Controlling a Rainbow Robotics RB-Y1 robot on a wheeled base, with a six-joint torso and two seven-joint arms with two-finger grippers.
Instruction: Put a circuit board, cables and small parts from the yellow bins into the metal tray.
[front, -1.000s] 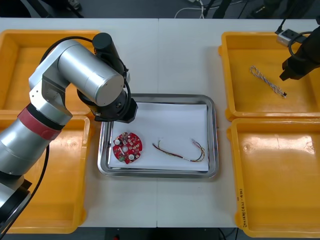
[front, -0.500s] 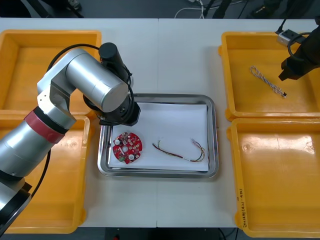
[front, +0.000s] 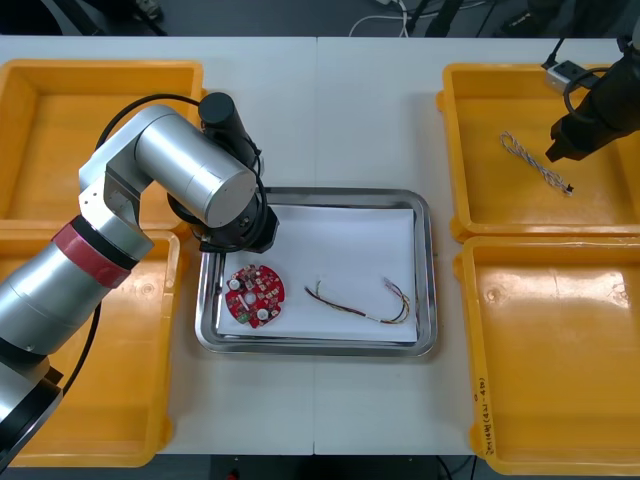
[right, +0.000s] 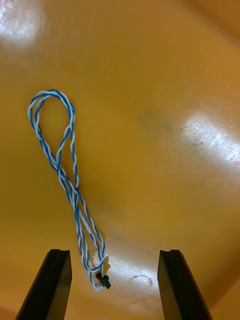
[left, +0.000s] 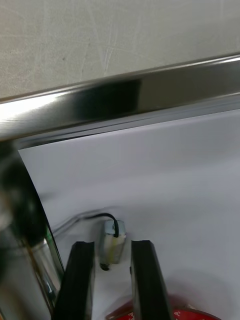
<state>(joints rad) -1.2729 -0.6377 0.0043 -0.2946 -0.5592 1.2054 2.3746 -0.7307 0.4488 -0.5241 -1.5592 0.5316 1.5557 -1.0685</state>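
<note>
Blocking the downward look at its own fingers, the left arm (front: 190, 170) bends over the back left corner of the metal tray (front: 428, 300). The left gripper (left: 112, 246) is plain in its wrist view. There its black fingers stand narrowly apart, opening around a small metal part (left: 114, 240) with a thin black lead. They are low over the tray's white inside, near the shiny rim. Whether the part touches the sheet is hard to tell. A red curve by the fingers is the cut-off edge of the round red circuit board (front: 254, 295), which lies in the tray's left half. The red and yellow cable (front: 362, 305) lies to its right, apart from it. Against half a second ago the left arm has hardly shifted, while the right arm has slid a little leftward over the far right yellow bin (front: 490, 205). The right gripper (front: 555, 152) hangs there pointing down, jaws wide open and empty. It is above one end of the twisted blue and white cable (front: 535, 162), which lies flat on the bin floor. In its wrist view the cable's black plug sits between the fingers, closer to one.
</note>
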